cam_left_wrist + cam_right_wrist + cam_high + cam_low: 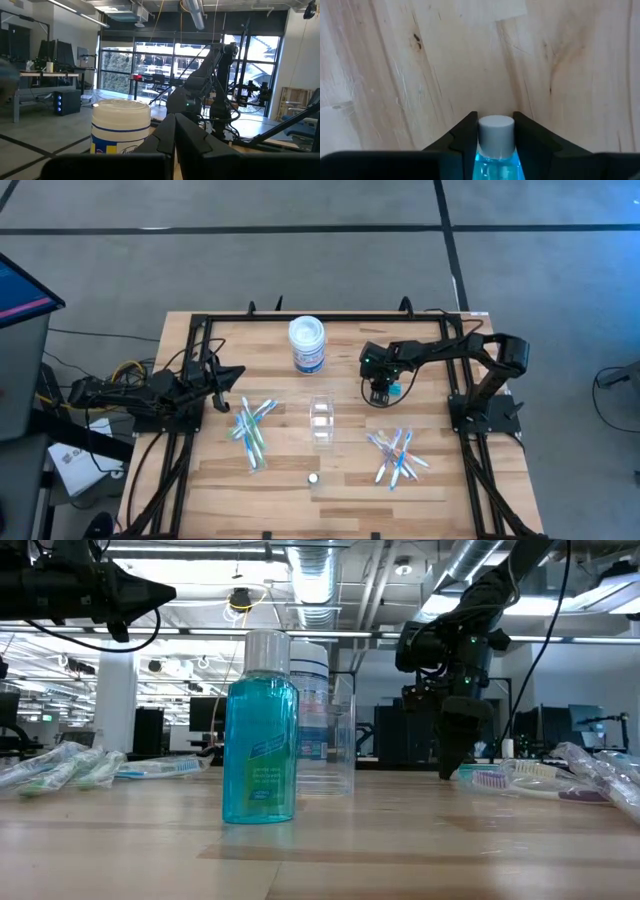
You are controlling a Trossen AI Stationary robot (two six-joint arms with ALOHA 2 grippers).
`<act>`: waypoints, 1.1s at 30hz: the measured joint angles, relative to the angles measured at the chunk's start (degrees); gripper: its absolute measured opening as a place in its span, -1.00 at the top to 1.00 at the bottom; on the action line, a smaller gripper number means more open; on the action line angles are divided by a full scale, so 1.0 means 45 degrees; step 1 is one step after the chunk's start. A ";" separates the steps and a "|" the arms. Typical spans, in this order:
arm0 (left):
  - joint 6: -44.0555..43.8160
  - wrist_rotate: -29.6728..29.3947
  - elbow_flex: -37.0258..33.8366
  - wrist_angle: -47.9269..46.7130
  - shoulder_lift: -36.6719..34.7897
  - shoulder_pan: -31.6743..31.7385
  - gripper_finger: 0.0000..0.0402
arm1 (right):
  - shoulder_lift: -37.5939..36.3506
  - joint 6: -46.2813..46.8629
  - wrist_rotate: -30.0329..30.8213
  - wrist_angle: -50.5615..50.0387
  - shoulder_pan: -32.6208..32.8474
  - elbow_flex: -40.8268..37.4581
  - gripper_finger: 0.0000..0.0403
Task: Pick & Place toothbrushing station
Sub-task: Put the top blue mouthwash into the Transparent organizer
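The right end effector [383, 392] is lowered to the desk [200, 470], behind and to the right of the clear cup [321, 421]. The right wrist view shows its grip most clearly: the half-open fingers [465, 137] clamp the white cap of a blue tube [496, 150]. The low view shows a second blue bottle [260, 740], which appears from above only as a cap. The left end effector [235, 372] is closed, empty and raised at the left edge of the desk.

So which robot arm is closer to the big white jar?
Right. The right gripper is just beside the white jar, holding a small blue bottle. The left gripper waits farther away.
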 joint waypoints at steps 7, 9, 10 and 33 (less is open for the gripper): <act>0.0000 0.0000 0.0005 0.0000 0.0000 -0.0005 0.99 | -0.0010 0.0003 0.0004 -0.0005 0.0000 -0.0005 0.57; 0.0000 0.0000 0.0000 0.0000 0.0000 -0.0005 0.99 | -0.0010 0.0003 -0.0031 0.0004 -0.0004 -0.0009 0.56; 0.0000 0.0000 0.0002 0.0000 0.0000 -0.0001 0.99 | -0.0010 0.0012 -0.0047 -0.0003 -0.0005 0.0002 0.55; 0.0002 -0.0002 0.0004 0.0021 0.0220 -0.0003 0.99 | -0.2339 0.0591 -0.0505 0.3131 0.2037 0.0480 0.57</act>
